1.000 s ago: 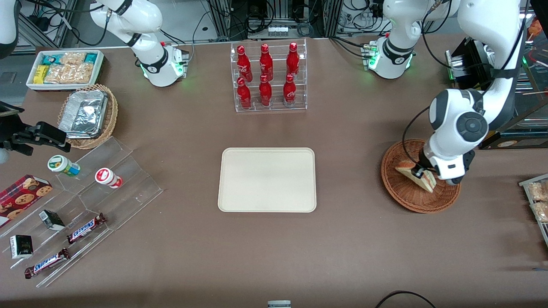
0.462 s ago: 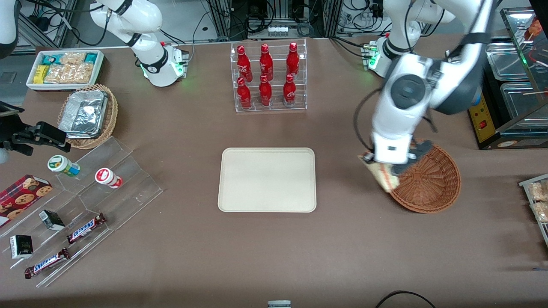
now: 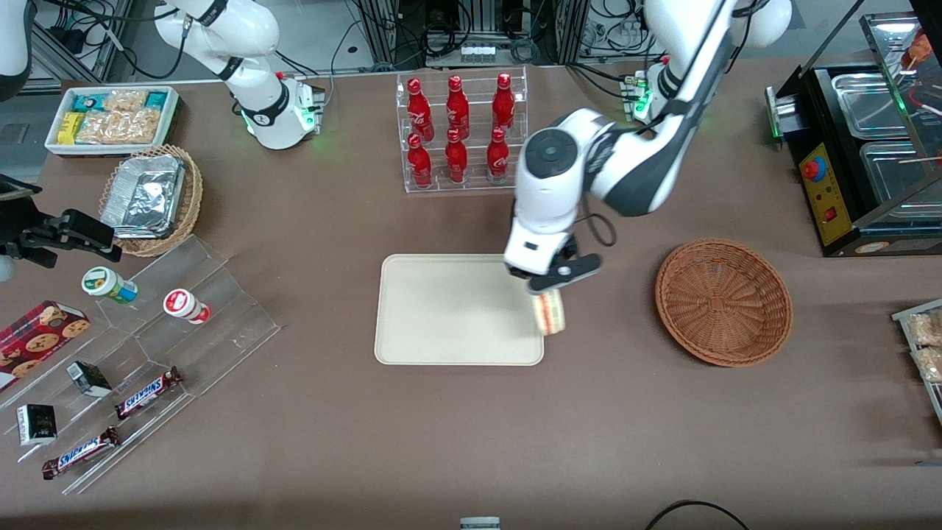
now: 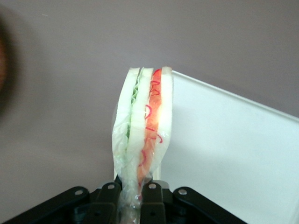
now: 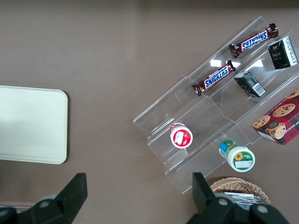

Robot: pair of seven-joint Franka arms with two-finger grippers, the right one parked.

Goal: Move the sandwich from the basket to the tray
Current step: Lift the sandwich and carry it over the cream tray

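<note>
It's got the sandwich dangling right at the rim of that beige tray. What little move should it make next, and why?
Probably a short slide farther in over the tray before lowering. The gripper holds the sandwich in shut jaws, lifted clear of the basket, but it hangs just over the tray's rim on the basket's side. Set down there, it might land half on the table.

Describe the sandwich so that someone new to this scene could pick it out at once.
Start at the cream tray in the middle of the brown table. At its edge nearest the reddish wicker basket, the end effector is shut on the sandwich, held above that rim. It is the only pale bread wedge with a red-orange stripe.
</note>
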